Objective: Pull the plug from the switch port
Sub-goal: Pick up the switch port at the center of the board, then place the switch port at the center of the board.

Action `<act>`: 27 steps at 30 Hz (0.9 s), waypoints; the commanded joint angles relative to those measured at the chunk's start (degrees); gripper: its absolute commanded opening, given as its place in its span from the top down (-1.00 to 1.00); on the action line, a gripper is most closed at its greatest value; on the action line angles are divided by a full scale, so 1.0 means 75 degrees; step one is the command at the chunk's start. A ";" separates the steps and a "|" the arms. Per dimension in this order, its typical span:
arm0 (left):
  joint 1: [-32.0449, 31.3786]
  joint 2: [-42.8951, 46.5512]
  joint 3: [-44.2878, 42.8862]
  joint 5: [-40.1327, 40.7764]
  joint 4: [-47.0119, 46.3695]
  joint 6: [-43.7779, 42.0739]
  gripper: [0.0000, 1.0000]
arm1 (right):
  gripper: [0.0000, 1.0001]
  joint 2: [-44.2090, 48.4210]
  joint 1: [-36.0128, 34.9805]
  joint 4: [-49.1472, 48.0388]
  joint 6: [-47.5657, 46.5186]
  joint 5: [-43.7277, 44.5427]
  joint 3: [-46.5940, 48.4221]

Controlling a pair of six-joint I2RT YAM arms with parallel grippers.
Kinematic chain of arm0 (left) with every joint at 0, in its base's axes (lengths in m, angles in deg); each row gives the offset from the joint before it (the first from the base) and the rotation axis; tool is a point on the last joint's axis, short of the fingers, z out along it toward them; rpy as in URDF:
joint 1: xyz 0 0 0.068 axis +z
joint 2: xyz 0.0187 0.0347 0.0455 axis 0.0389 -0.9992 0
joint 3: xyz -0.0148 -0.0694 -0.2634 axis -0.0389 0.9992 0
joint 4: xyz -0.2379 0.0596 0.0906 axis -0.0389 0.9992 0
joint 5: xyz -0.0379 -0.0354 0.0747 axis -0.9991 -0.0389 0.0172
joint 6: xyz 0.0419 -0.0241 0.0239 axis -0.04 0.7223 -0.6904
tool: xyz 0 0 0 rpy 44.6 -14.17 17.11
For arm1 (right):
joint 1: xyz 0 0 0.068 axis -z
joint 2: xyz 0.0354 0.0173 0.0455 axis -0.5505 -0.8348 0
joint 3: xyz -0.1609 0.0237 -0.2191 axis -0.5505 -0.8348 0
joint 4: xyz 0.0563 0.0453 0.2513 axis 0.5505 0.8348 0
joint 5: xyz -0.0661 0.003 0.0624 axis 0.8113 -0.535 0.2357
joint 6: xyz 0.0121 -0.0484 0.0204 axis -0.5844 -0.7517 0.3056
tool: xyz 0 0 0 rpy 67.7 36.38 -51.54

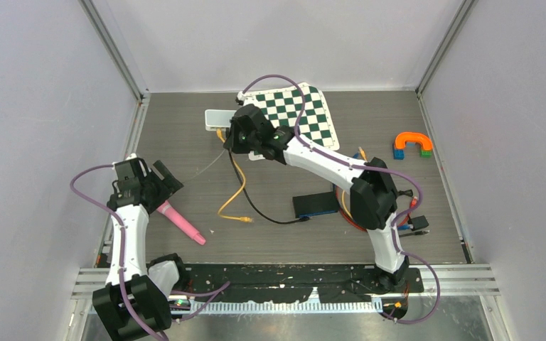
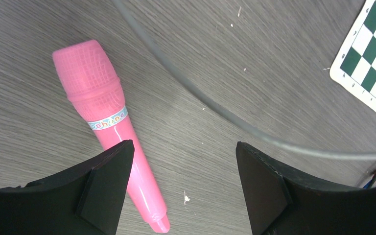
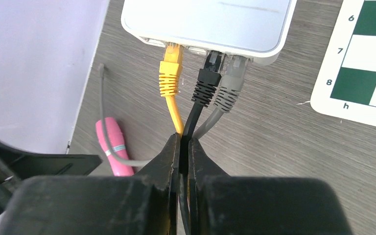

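Right wrist view: the right pincer (image 3: 183, 139) is pressed together on the black cable (image 3: 191, 120), just near of the black plug (image 3: 208, 81); that plug is seated in the switch (image 3: 210, 19), lifted off the counter (image 2: 274, 73), between a yellow plug (image 3: 170, 73) on its left and a grey plug (image 3: 231, 88) on its right; the left pincer (image 2: 183, 147) is held spread, empty, over a pink toy microphone (image 2: 103, 112) at near left.

Right claw (image 3: 182, 142) clamped, left claw (image 2: 183, 145) spread

3 plugs (image 3: 204, 84) in switch (image 3: 210, 22) — chessboard (image 3: 367, 63) right, microphone (image 3: 111, 147) near left.
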 commanded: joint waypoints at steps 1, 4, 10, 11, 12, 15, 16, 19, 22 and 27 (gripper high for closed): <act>-0.0087 -0.0068 0.0140 -0.0472 -0.0497 0.0213 -0.59 | 0.90 0.0418 0.0029 -0.0819 0.0201 -0.0116 -0.0645; -0.0248 -0.0240 0.0022 -0.0482 -0.0494 0.0182 -0.58 | 0.90 0.0532 -0.0017 -0.0793 0.0129 -0.0169 -0.0982; -0.0364 -0.0123 0.0025 -0.0685 -0.0489 -0.0125 -0.60 | 0.90 0.0987 -0.0008 -0.0750 -0.0241 0.0198 -0.2463; -0.0450 -0.0103 0.0065 -0.0654 -0.0450 -0.0124 -0.59 | 0.90 0.0998 -0.0006 -0.0746 -0.0327 0.0210 -0.2569; -0.0552 -0.0075 0.0123 -0.0581 -0.0426 -0.0093 -0.59 | 0.90 0.0962 -0.0005 -0.0739 -0.0378 0.0177 -0.2707; -0.1063 0.0049 0.0273 -0.0215 -0.0404 0.0168 -0.59 | 0.90 0.0780 -0.0014 -0.0576 -0.0662 0.0027 -0.2776; -0.1211 0.0070 0.0290 -0.0046 -0.0354 0.0240 -0.60 | 0.90 0.0665 -0.0015 -0.0497 -0.0736 -0.0085 -0.2774; -0.1560 0.0131 0.0332 0.0568 -0.0071 0.0449 -0.63 | 0.68 0.0535 -0.0014 -0.0379 -0.0911 -0.0294 -0.2799; -0.1783 0.0284 0.0480 0.1195 0.0260 0.0753 -0.65 | 0.25 0.0762 -0.0019 -0.0458 -0.1176 -0.0325 -0.3063; -0.2312 0.0533 0.0791 0.1601 0.0289 0.1392 -0.65 | -0.09 0.1456 -0.0017 -0.0410 -0.1635 -0.0329 -0.3244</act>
